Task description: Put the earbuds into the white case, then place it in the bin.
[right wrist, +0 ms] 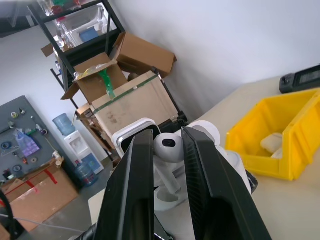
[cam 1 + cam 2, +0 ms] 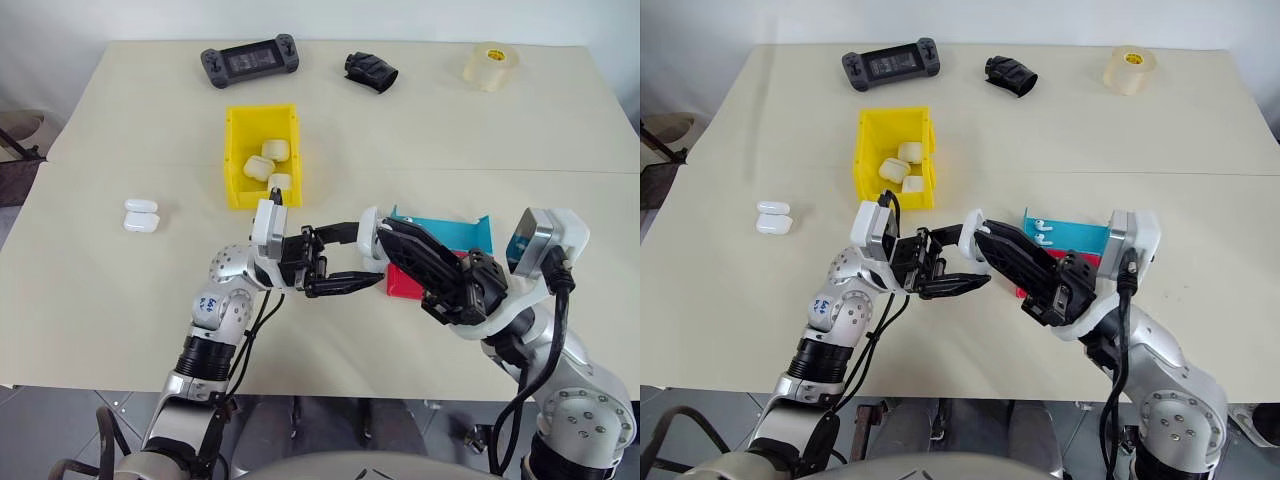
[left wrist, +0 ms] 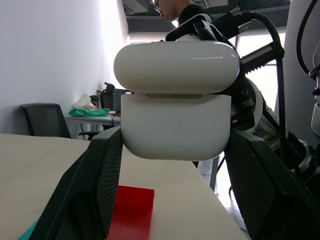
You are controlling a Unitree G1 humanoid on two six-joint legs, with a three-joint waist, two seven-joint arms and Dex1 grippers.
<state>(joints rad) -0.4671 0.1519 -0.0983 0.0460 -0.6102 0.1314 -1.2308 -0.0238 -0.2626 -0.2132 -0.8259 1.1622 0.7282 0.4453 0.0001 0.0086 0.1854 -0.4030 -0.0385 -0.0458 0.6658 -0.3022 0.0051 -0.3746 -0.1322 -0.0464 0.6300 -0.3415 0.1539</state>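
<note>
1. Cream bench [image 2: 120, 300] carries the yellow bin [image 2: 237, 125] at the far side, with cream-tinted cases [image 2: 259, 166] inside, and a blue tray [image 2: 455, 232] and red tray [image 2: 405, 283] near my right arm.
2. My left gripper [image 3: 172, 150] has its jaws clamped on the white case [image 3: 175, 100], held above the bench; the lid stands wide open.
3. My right gripper [image 1: 167, 150] has its jaws nearly closed on one of the earbuds [image 1: 167, 146], positioned beside the case.
4. Two more earbuds [image 2: 1041, 232] lie in the blue tray.
5. Judged status: loading is in progress. Remaining: seat the earbud, close the lid, place the case in the bin.
</note>
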